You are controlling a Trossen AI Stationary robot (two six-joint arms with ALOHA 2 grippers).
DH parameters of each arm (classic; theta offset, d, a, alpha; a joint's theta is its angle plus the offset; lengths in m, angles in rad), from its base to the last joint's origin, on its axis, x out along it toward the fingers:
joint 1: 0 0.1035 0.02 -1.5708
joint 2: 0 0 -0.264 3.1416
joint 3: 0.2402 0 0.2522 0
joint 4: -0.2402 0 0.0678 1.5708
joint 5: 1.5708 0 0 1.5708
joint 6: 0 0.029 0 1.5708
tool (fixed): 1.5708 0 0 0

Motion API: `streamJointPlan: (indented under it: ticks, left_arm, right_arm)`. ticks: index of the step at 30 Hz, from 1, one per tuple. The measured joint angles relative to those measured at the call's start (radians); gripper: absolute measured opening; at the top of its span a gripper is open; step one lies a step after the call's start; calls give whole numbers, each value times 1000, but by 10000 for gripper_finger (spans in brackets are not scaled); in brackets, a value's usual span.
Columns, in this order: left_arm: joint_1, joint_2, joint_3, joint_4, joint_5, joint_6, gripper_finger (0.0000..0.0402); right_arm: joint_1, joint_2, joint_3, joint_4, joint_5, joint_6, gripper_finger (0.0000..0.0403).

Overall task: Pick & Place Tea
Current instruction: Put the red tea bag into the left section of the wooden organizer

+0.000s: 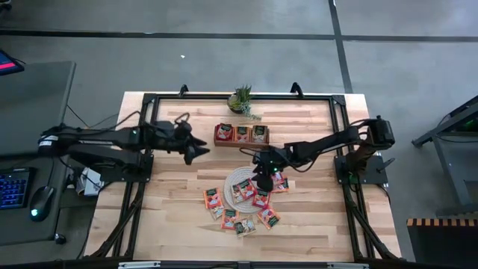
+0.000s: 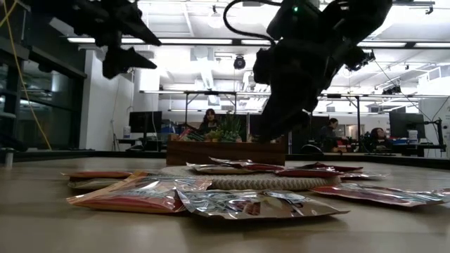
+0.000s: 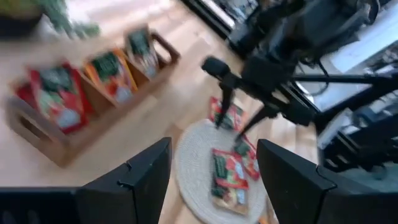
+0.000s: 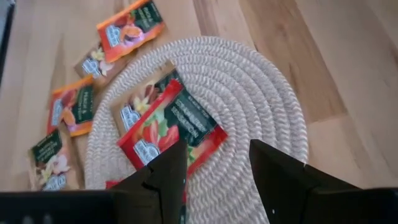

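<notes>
Over the round woven mat (image 1: 240, 181), near centre frame in the high view, my right hand (image 1: 264, 181) hangs with its two fingers parted and nothing between them. Directly beneath, in the right wrist view, a red-and-green tea sachet (image 4: 173, 129) lies flat on the mat, overlapping a paler beige sachet (image 4: 144, 98). The red one sits diagonally, its long axis running from lower left to upper right of that picture, so it lies skewed to the line between my fingers; judgement: a wrist turn or a pinch on one corner is needed before closing.

Remaining tea sachets (image 1: 237, 221) are scattered on the mat and on the table (image 1: 172, 224) below, left and right of it in the high view, some touching each other.

My left hand (image 1: 196, 152) is left of centre, raised above the table, fingers spread, empty. It is well apart from the mat; the right hand is clearly nearer the sachets.

Containers: wooden tray (image 1: 241, 134), just above the mat in the high view, three compartments, each holding a sachet standing on edge. A small potted plant (image 1: 241, 99) stands beyond it.
</notes>
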Motion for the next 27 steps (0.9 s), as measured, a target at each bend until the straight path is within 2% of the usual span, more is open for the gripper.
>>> streamJointPlan:
  ticks: [4,13,27]
  left_arm:
    - [-75,64,-36,63,-34,-76,233]
    - [-225,251,-36,240,-151,-180,233]
    - [-292,466,-36,442,-202,-315,233]
  right_arm:
    - [0,38,-7,41,0,16,170]
    - [0,83,-6,70,-13,-44,170]
    - [-1,101,-6,85,-16,-165,170]
